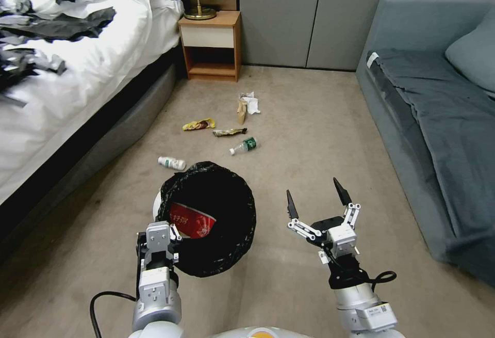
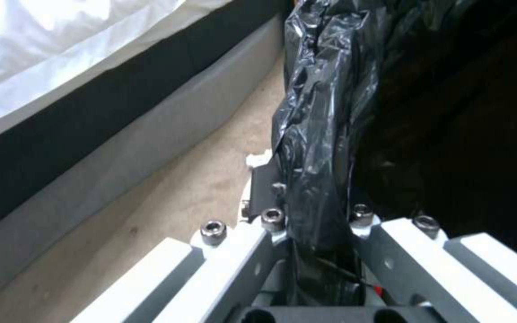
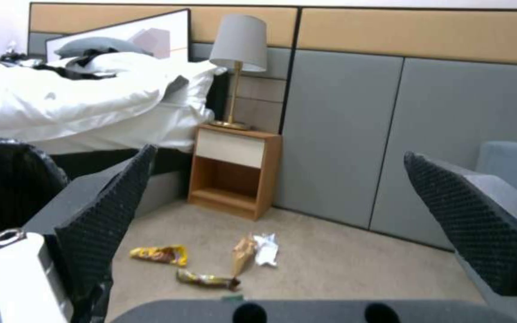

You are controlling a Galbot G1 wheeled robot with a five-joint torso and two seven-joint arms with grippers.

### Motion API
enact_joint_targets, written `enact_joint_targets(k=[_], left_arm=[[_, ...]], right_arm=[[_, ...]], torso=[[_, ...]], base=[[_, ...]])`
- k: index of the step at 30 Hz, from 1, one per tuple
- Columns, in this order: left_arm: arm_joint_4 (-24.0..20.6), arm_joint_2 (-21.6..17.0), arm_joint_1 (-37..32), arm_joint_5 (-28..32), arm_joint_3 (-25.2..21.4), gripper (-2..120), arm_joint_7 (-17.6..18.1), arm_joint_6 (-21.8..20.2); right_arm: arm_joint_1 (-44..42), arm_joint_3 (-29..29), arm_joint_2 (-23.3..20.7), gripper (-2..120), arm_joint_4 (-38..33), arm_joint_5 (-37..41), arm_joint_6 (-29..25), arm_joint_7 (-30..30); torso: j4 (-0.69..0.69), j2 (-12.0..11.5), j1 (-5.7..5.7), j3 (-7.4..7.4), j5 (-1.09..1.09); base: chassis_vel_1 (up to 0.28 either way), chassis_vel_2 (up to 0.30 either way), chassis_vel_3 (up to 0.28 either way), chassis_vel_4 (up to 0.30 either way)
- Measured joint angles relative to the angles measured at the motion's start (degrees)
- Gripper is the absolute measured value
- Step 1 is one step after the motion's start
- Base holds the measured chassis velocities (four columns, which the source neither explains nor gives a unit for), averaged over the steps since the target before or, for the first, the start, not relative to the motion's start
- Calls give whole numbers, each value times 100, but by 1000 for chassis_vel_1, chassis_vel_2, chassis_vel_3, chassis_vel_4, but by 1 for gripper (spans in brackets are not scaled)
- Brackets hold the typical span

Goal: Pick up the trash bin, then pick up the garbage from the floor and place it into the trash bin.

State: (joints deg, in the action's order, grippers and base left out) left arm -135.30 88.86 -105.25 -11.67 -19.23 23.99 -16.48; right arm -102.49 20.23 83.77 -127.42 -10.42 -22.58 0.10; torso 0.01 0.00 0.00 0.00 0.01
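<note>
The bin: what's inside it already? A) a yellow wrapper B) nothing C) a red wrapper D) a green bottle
C: a red wrapper lies inside the bin, which the left gripper holds by the rim.

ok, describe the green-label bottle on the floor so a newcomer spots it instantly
Start at the wooden nightstand and come down the carpet to the litter. The bottle lies on its side nearest the sofa. It is clear with a green label; the other bottle is white.
</note>
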Motion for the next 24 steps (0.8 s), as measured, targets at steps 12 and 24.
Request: enact_joint_targets(k=[12, 24], left_arm=[[-3, 6, -5, -5, -2, 1, -3, 0], [-3, 6, -3, -5, -6, 1, -3, 0]], right_arm=[[-1, -2, 5, 100, 14, -5, -13, 4], [0, 0, 7, 100, 19, -7, -13, 6]], torso=[[-2, 0, 0, 0, 1], [-1, 0, 2, 2, 0]], base=[[-292, 281, 284, -294], [-203, 192, 203, -209]])
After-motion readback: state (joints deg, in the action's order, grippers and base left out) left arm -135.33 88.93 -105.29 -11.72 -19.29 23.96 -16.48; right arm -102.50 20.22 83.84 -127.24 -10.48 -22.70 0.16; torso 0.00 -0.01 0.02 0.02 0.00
